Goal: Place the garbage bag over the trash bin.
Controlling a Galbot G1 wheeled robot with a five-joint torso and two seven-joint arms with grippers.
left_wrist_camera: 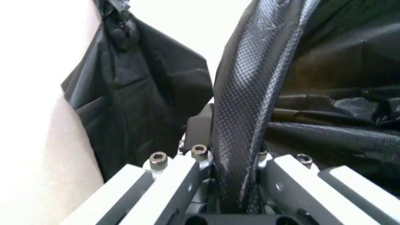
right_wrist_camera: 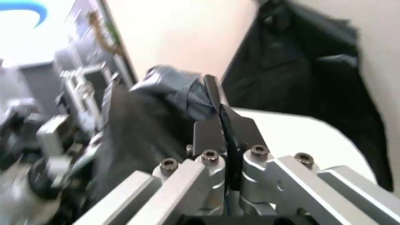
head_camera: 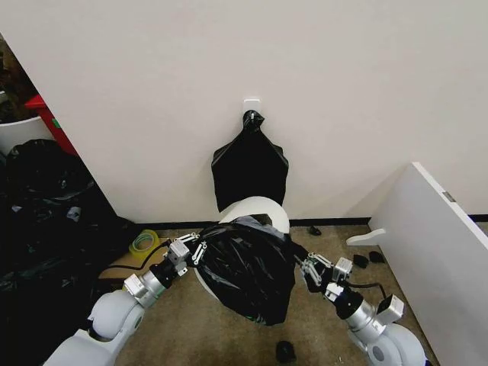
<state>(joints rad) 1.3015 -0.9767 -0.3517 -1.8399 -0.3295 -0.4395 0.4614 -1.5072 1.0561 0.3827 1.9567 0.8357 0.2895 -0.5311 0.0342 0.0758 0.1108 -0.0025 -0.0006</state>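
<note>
1. Black crinkled plastic, the garbage bag, hung between the two grippers, draped over the near side of the trash bin, whose cream-white rim showed bare only at the far edge.
2. We noted the left gripper clenched on a rolled strand of the bag's edge at the bin's left side; in the left wrist view the strand ran straight down between its jaws.
3. The right gripper was likewise clamped on a thin fold of bag edge at the bin's right side.
4. In our judgement the two opposed holds served to keep the mouth stretched wide enough to pass over the rim; the far rim was not yet covered.
5. Beyond the bin, a flat black bag bundle hung from a white hook on the wall, untouched.
</note>
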